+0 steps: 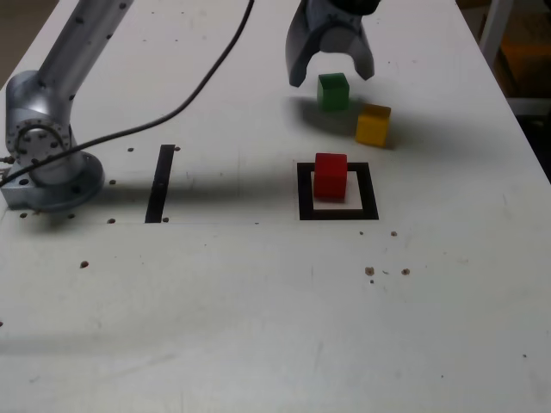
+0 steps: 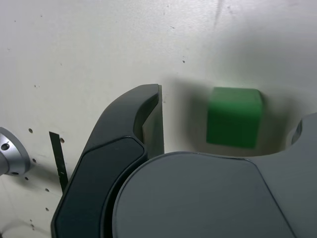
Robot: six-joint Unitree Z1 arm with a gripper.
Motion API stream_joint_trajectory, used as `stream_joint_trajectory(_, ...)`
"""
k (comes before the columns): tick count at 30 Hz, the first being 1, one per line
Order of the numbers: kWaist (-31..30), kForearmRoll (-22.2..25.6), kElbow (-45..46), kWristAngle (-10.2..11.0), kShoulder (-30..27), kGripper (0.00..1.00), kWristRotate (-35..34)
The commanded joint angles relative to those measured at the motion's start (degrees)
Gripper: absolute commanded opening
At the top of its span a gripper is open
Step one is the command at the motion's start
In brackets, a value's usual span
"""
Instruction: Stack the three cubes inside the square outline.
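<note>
The red cube [image 1: 331, 175] stands inside the square outline [image 1: 337, 192], near its back edge. The green cube [image 1: 333, 91] rests on the table behind the outline, and the yellow cube [image 1: 374, 125] lies just to its right in the exterior view. My gripper [image 1: 331, 74] hangs open above and around the green cube, one finger on each side, touching nothing. In the wrist view the green cube [image 2: 233, 117] lies between the dark finger [image 2: 126, 129] and the other finger at the frame's edge. The red and yellow cubes are out of the wrist view.
A single straight black tape strip [image 1: 160, 182] lies at the exterior view's left, next to the arm's base [image 1: 43, 163]. A black cable [image 1: 202, 82] runs across the back of the white table [image 1: 258, 310]. The table's right edge is well away from the yellow cube.
</note>
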Motion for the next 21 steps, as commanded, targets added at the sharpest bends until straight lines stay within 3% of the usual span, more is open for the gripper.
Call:
stream_joint_trajectory(1,-1.38,0.95,-1.75,0.32,-1.82,0.97,-0.03)
stream_joint_trajectory(5,-5.49,2.23,-5.34,-0.21,-2.05,0.97,-0.3)
stream_joint_trajectory(12,-14.94,1.96,-7.21,-2.41,2.33,0.97,1.04)
stream_joint_trajectory(21,-13.91,1.75,-6.07,-1.29,3.82,0.97,7.05)
